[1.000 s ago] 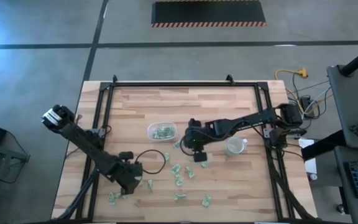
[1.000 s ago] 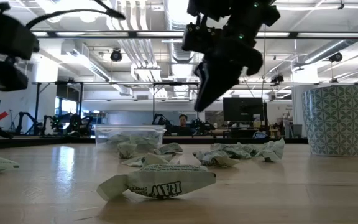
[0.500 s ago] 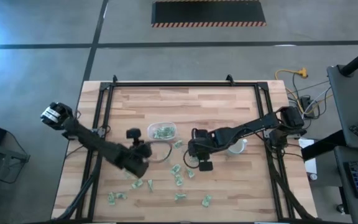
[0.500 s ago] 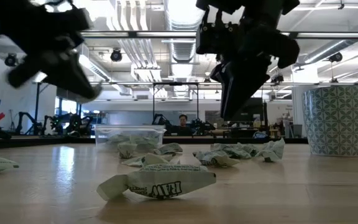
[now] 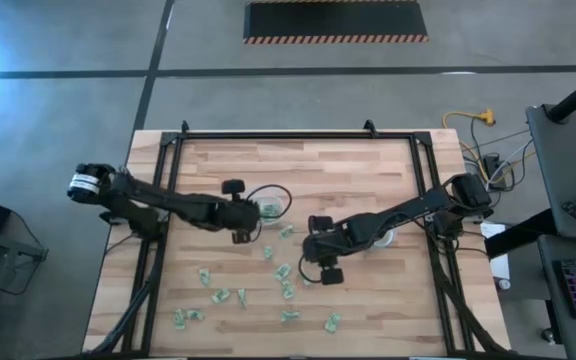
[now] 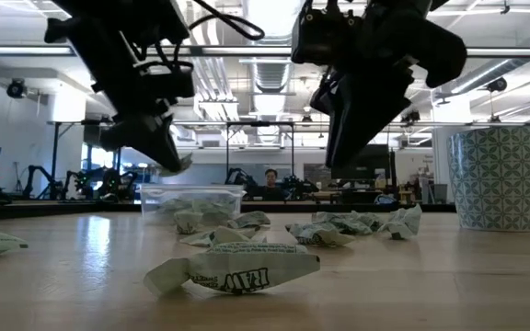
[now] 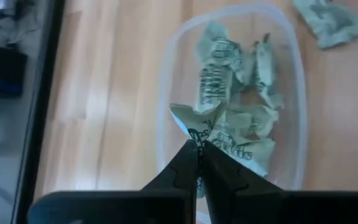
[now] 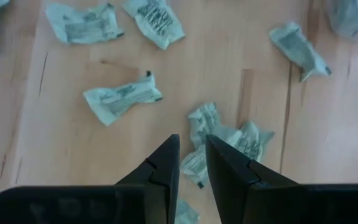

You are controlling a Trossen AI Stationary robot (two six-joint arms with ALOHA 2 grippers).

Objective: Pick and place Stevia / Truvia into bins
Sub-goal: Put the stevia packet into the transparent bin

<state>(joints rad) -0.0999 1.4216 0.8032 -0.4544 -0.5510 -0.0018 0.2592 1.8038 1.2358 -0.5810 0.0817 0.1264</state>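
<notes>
The table (image 5: pixel 348 165) carried a patterned cup (image 6: pixel 495 176) at 3 o'clock of centre. The tub (image 7: pixel 294 93), centrally placed, held several packets. Loose packets (image 5: pixel 283 290) lay scattered toward 6 o'clock. The left gripper (image 7: pixel 199 165), over the tub, was clamped on one packet (image 7: pixel 197 118). The right gripper (image 8: pixel 191 162) hovered over a crumpled cluster (image 8: pixel 229 143), jaws narrowly parted, nothing held.

The left gripper (image 7: pixel 199 163), pinching a crumpled pale green and white sweetener packet (image 7: pixel 196 118), is swinging from the table's front-left area to above the shallow clear plastic tub (image 7: pixel 294 99). The right gripper (image 8: pixel 191 163) is shifting away from that tub and dropping over loose packets (image 8: pixel 219 138), its fingers narrowing.
</notes>
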